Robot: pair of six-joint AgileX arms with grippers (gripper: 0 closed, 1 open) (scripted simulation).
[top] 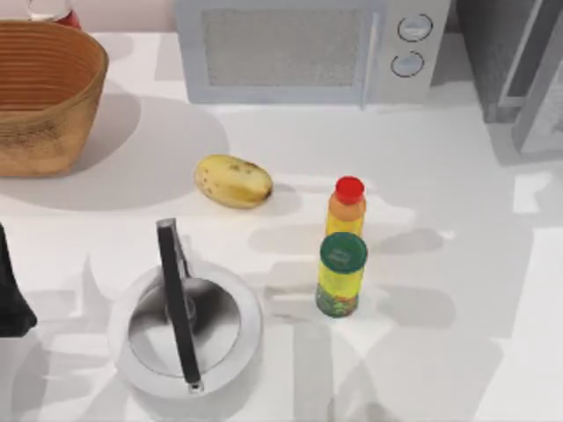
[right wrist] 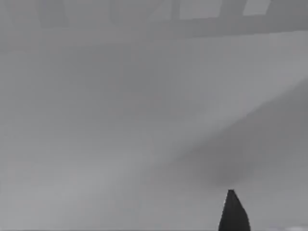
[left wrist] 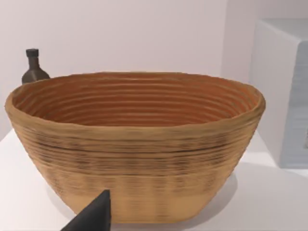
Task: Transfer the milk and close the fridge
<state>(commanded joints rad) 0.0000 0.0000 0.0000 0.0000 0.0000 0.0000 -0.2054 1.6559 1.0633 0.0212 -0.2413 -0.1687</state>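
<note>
Left arm parked at the table's left edge – right gripper [right wrist: 234, 211] facing a plain grey surface.

Whether either gripper is spread or pressed together cannot be told. The left gripper [left wrist: 94, 216] points at the wicker basket [left wrist: 134, 144]. Right of the basket stands the microwave [top: 308, 48], and the fridge [top: 515, 61] beyond it – with a potato [top: 233, 180], two yellow bottles [top: 343, 251] and a kettle [top: 185, 321] in front.

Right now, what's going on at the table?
Nothing is being held. The left arm sits at the table's left edge, its wrist camera facing the wicker basket. The fridge stands at the far right, its door apparently ajar. On the table: a potato, two yellow bottles and a kettle.
</note>
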